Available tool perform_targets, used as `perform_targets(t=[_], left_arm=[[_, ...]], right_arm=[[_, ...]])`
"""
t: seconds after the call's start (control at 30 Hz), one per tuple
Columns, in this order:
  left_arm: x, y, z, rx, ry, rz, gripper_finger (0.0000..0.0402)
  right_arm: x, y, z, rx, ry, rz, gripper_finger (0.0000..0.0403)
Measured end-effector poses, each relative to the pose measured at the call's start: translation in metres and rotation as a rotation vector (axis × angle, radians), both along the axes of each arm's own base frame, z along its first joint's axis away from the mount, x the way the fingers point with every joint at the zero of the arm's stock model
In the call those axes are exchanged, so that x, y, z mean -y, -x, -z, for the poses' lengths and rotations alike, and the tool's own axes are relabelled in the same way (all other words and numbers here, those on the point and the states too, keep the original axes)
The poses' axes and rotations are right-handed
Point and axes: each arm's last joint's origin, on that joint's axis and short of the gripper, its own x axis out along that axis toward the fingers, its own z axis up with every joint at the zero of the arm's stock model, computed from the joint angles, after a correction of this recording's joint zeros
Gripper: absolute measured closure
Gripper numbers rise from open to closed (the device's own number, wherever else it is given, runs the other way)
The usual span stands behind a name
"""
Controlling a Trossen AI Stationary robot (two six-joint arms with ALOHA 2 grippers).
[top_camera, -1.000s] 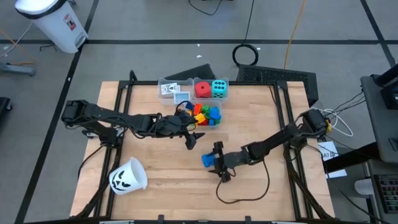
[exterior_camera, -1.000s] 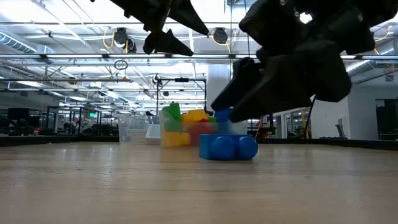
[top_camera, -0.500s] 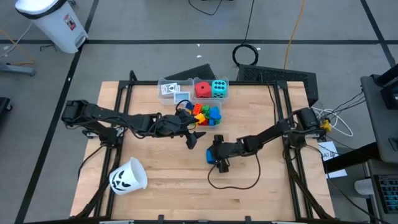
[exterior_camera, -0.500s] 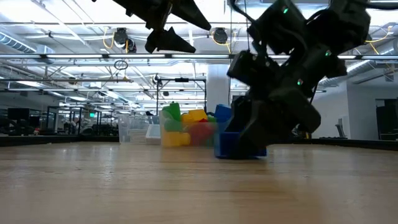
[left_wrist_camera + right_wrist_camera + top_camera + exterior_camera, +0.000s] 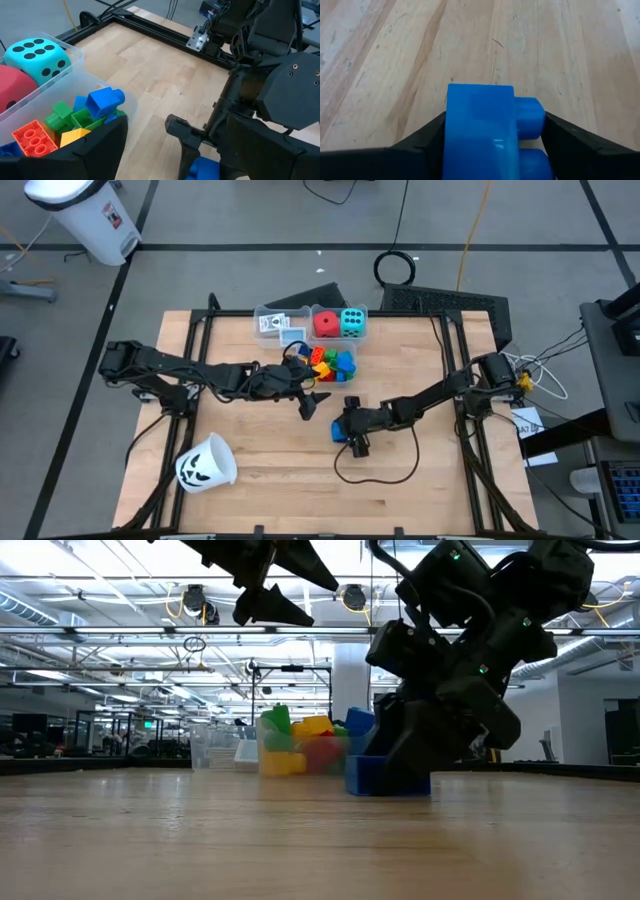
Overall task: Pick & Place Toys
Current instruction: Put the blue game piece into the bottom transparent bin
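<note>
Right gripper [image 5: 347, 430] down at the table [image 5: 260, 480] centre, fingers either side of a blue block [image 5: 482, 132]. In the right wrist view both dark fingers [image 5: 422, 145] flank the block; contact looks close, but a firm clamp cannot be told. The block sits on the wood in the low view [image 5: 368, 776], mostly hidden behind the gripper body.

Left gripper [image 5: 308, 400] hangs above the table just beside the block bin, fingers spread apart, nothing between them. In the low view only its pointed tips show at the top edge.

Clear bins [image 5: 262, 315] stand at the far edge of the table. One compartment holds the red die [image 5: 325, 324] and the cyan dotted die [image 5: 352, 323] side by side. The next holds white picture cards [image 5: 272, 323], print too small to read. The bin nearer centre holds the mixed blocks [image 5: 330, 364]: orange, green, yellow, blue; the left wrist view cuts part of this pile off behind its own finger.

White cup with a pumpkin face [image 5: 205, 463] lies on its side near the front left corner, well apart from the rest.
</note>
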Motion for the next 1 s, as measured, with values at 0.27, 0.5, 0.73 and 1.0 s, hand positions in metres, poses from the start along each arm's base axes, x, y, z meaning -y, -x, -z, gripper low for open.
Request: perform_targets(t=[0.27,0.5,0.73,1.0], left_arm=[[0.0,0.0,0.0,-0.005,-0.011,0.005,0.0055],[0.001,-0.005,0.007,-0.011,0.017,-0.003,0.0055],[0.005,-0.035,0.042,0.021,0.108,0.066,0.0055],[-0.008,-0.049,0.046,0.139,0.199,0.047,0.0055]], right_arm=[[0.0,0.001,-0.003,0.005,0.016,-0.017,0.0179],[0.002,0.008,-0.027,0.029,0.04,-0.03,0.0179],[-0.003,0.024,-0.071,0.145,0.311,0.038,0.0179],[-0.014,0.042,-0.107,0.253,0.637,0.192,0.0179]])
